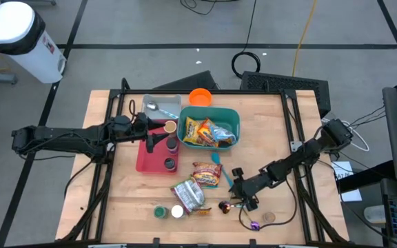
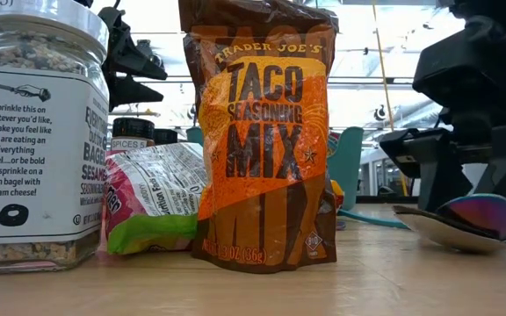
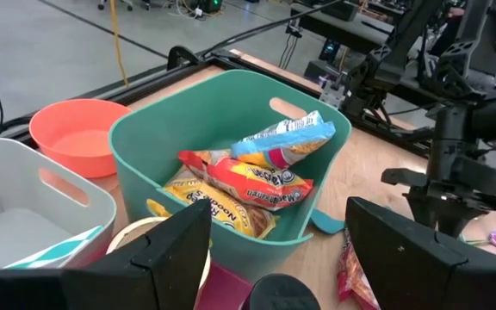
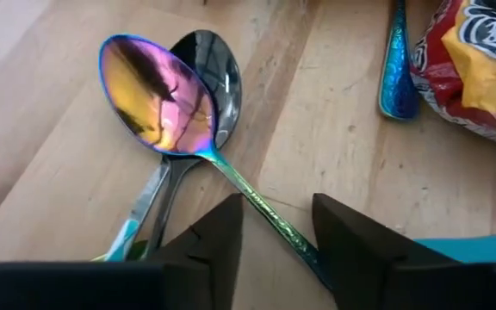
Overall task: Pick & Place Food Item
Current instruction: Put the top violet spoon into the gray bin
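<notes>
The right tool [image 4: 278,226] sits low on the desk [image 4: 50,52], fingers narrowed astride the iridescent spoon's handle [image 4: 257,209], apparently to pinch it; the left tool [image 3: 278,250] hangs part open above the red tray.

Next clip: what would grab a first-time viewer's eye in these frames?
First, the teal bin at the back of the table, heaped with bright snack packets, with an orange bowl just behind it. Next, the right gripper low near the front edge, its fingers astride the handle of an iridescent spoon that lies across a plain steel spoon. In the low view, a tall taco seasoning packet fills the foreground.
</notes>
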